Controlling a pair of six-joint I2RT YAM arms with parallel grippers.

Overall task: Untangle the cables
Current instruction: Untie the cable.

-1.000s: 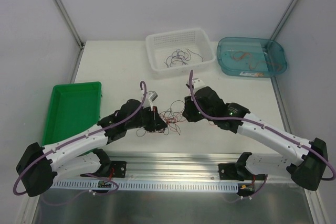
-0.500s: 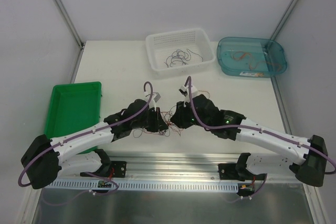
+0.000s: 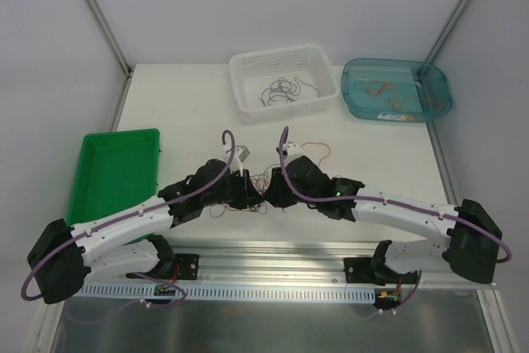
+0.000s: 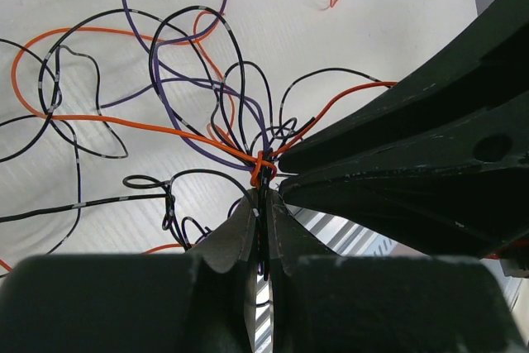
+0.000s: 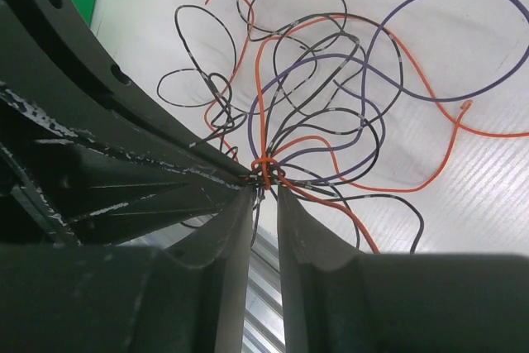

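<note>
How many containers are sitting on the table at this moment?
3. A white basket at the far middle, a blue tub at the far right, and a green tray along the left edge. None seems to be hidden behind the arms.

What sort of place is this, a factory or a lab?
Probably a robotics lab test cell: a left arm and right arm bolted to a metal rail at the table edge, plain white walls boxing it in, and practice props, a tangle of cables plus a green tray and white basket.
</note>
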